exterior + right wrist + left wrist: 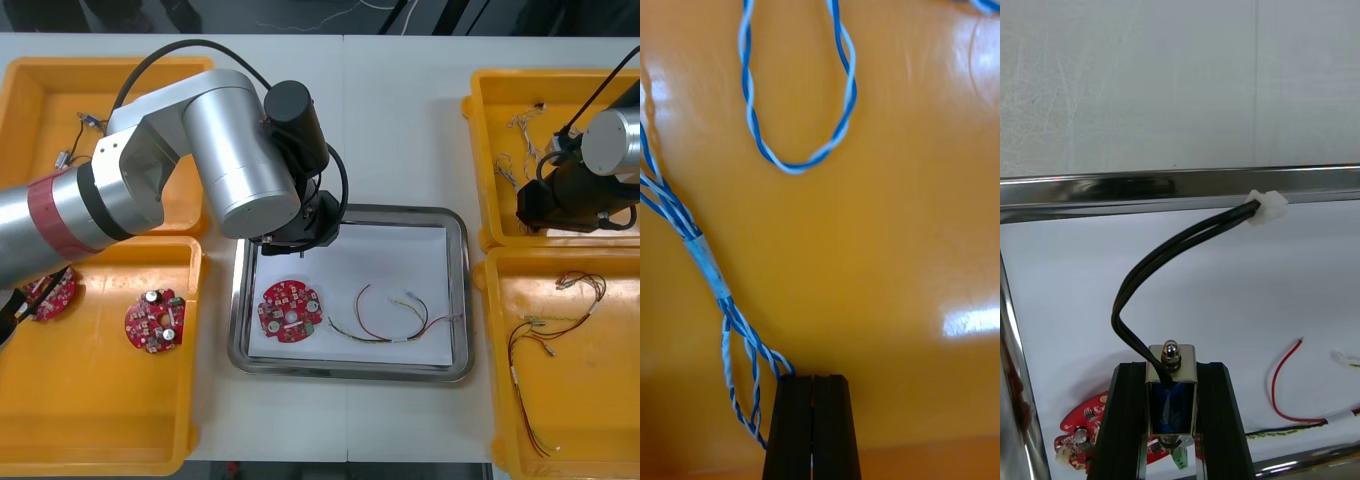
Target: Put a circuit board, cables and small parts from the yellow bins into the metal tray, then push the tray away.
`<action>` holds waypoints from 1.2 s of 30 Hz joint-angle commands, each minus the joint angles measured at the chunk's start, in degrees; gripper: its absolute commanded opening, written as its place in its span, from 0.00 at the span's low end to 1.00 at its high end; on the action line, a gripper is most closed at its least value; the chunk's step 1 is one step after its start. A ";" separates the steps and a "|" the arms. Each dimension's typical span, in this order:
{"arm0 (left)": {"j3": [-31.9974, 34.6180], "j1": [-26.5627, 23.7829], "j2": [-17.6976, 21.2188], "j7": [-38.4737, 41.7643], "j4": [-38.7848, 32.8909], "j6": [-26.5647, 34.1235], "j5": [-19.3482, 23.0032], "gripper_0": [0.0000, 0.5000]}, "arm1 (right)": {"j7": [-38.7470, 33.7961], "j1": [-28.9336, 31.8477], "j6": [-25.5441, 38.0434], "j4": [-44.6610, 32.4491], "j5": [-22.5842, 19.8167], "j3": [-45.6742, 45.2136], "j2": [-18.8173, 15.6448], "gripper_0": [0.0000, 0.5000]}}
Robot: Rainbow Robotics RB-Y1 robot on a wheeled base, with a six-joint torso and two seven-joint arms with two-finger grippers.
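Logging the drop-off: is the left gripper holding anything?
Shut: the left gripper clamps a small metal part between its fingers, over the metal tray.

bench: light matte top, with a thin seam running from the far edge toward the tray.
left side: far left bin and near left bin, both yellow, butted end to end.
right side: far right bin and near right bin, yellow, also butted.
centre: metal tray, shiny rim, white inside, sits flat between the two near bins, just beside each.
bare bench: wide strip between the far bins, narrow strip in front of the tray.
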 commanded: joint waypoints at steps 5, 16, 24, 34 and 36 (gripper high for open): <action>-2.70 0.25 -1.91 3.45 3.21 -3.14 -1.26 0.00 | -0.61 -0.97 4.70 -5.16 -0.24 -3.97 0.49 0.00; -6.39 0.60 -1.56 3.53 6.03 -5.69 -1.79 0.00 | -0.17 -1.23 5.85 -6.75 -0.51 -6.43 0.49 0.00; -6.83 0.69 -1.56 3.62 6.55 -6.56 -1.61 0.00 | 0.18 -2.46 6.55 -6.83 -0.59 -7.31 0.49 0.00; -6.92 0.78 -1.38 3.89 6.55 -7.53 -1.53 0.37 | 1.06 -7.21 11.73 -6.75 0.29 -9.07 -0.91 0.00; -7.00 0.78 -1.29 3.89 6.55 -7.79 -1.53 0.50 | 1.32 -8.00 12.79 -6.83 0.29 -9.07 -1.35 0.00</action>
